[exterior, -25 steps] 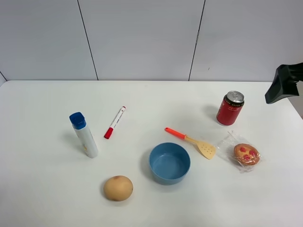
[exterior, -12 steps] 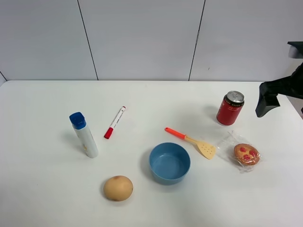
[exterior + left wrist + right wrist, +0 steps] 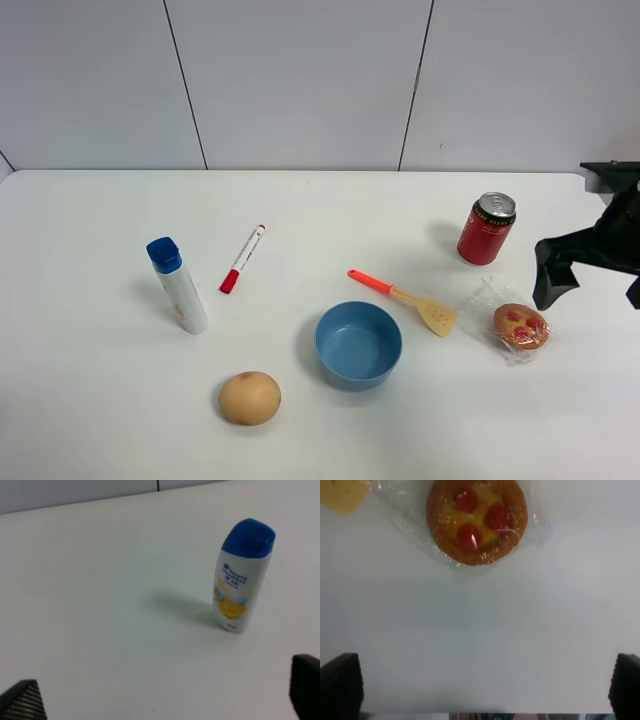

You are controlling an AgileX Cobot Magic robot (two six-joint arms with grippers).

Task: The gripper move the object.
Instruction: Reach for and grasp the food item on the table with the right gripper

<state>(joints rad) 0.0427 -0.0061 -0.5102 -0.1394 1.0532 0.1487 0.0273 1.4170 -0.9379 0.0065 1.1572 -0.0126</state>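
Jaws: the right gripper (image 3: pixel 482 687) is spread wide with nothing between its dark fingers. The left gripper (image 3: pixel 164 697) is also open and empty, facing a shampoo bottle (image 3: pixel 242 575).
Object: the wrapped pastry (image 3: pixel 521 326) lies flat on the white table (image 3: pixel 100 400), in front of the red drink can (image 3: pixel 486 229) and slightly to its right, not touching it.
Key relation: the right gripper hangs right of the can and just beside the pastry, which lies ahead of the fingertips, not between them.
Nearer arm: the right one, judging by its position.
Long axis: none, as the pastry is round. Only the wrap trails out toward the can.
Materials: golden-brown crust with three red spots, under crinkly, glossy clear film that will likely crumple and slide under pressure.
Neighbour: a spatula (image 3: pixel 405 296) with an orange handle lies front-left of the can, its yellow blade just beside the wrap.
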